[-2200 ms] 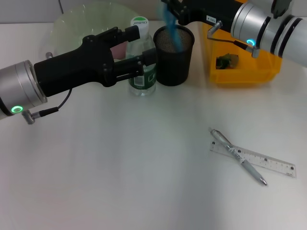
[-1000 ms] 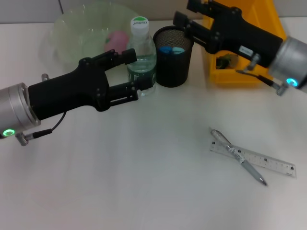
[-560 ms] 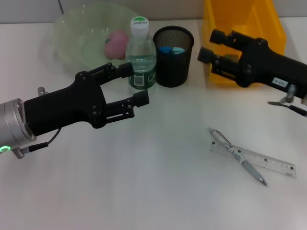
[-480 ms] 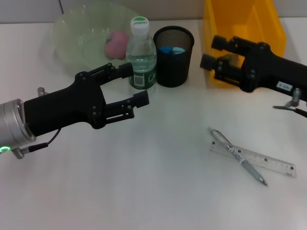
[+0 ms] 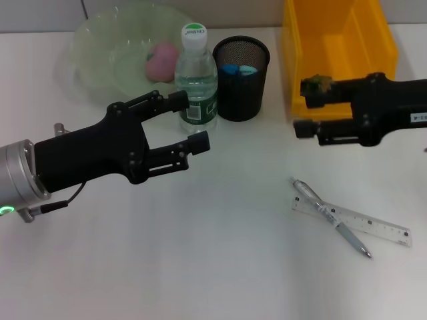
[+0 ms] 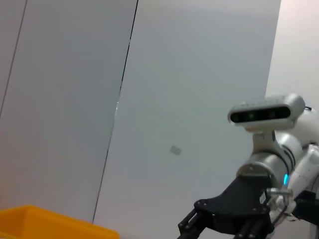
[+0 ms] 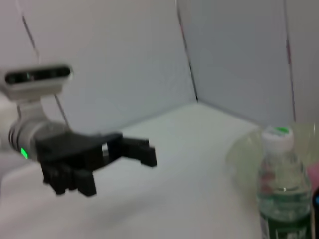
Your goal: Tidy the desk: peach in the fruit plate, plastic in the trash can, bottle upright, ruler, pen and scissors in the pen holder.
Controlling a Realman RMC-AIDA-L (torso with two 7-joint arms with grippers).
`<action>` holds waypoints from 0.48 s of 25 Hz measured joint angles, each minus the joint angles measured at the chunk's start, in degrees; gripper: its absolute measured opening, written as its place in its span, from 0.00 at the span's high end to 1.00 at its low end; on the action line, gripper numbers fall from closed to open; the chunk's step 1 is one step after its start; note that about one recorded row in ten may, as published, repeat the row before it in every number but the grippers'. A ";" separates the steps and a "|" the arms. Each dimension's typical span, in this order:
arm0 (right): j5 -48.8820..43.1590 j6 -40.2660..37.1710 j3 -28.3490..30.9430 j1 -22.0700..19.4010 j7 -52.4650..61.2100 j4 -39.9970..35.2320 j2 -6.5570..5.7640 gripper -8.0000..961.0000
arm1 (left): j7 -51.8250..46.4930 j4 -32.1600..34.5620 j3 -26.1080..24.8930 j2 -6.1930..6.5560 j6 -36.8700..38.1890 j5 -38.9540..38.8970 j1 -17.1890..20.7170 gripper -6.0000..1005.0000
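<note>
On the white table (image 5: 200, 267), the yellow trash can (image 5: 337, 50) and fruit plate (image 5: 100, 50) with peach (image 5: 160, 59) stand behind. Left gripper (image 5: 183, 123), jaws wide, hovers just before the upright bottle (image 5: 195, 80). Right gripper (image 5: 308, 107), jaws spread, hangs above the pen (image 5: 330, 217) crossing the ruler (image 5: 373, 225). Pen holder (image 5: 241, 77) holds blue-handled scissors (image 5: 239, 69). Both wrist views show grey wall panels.

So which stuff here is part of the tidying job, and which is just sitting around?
Part of the job:
peach, fruit plate, bottle, pen holder, scissors, pen, ruler, yellow bin

Just sitting around:
nothing on the table
</note>
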 joint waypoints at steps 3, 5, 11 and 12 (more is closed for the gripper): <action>-8.04 -4.69 0.01 3.04 7.27 -6.20 -0.29 0.30 | 0.03 0.00 -0.02 0.01 0.46 0.04 -0.03 0.20; -12.92 -7.84 0.02 5.99 11.03 -8.26 -0.48 0.30 | 0.05 0.00 -0.02 0.00 0.54 0.05 -0.07 0.20; -21.80 -15.00 -0.87 12.12 18.02 -12.26 -0.65 0.29 | -0.11 0.00 0.34 -0.06 1.23 0.06 -0.22 0.20; -21.80 -15.00 -0.87 12.12 18.02 -12.26 -0.65 0.29 | -0.11 0.00 0.34 -0.06 1.23 0.06 -0.22 0.20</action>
